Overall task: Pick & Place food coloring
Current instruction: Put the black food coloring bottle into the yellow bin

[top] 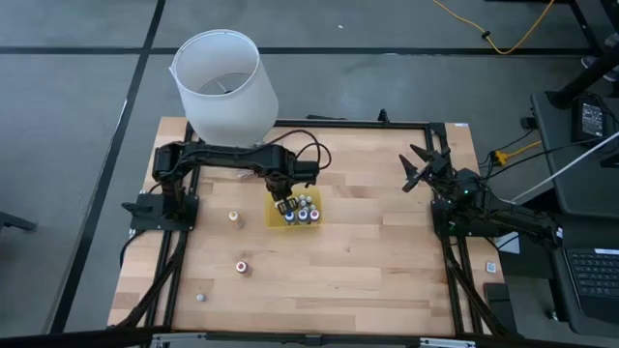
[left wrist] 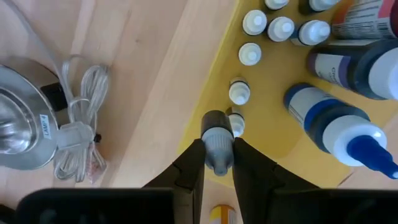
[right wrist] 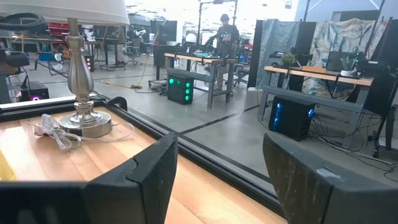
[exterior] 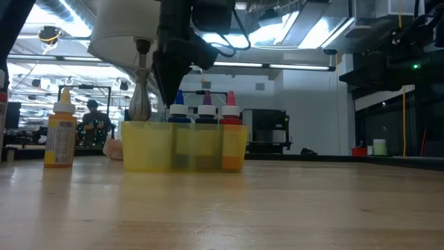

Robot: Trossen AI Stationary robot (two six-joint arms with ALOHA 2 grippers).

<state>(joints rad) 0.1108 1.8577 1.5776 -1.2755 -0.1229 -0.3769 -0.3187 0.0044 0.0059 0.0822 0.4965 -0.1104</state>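
From overhead I see the table (top: 368,261) with the big white lampshade (top: 224,85) at its far left corner; the low view and both my wrist views reveal the silver lamp base (right wrist: 86,121) under it. The yellow tray (top: 280,219) sits near the table's middle, holding upright food coloring bottles (exterior: 206,114) with blue, purple and red tops. My left gripper (left wrist: 217,158) hangs over the tray's edge, fingers pinched on a small grey-capped bottle (left wrist: 217,140), visible only through the left wrist view. My right gripper (top: 423,167) waits by the right edge, fingers spread wide. Three loose bottles (top: 242,267) lie toward the near left corner.
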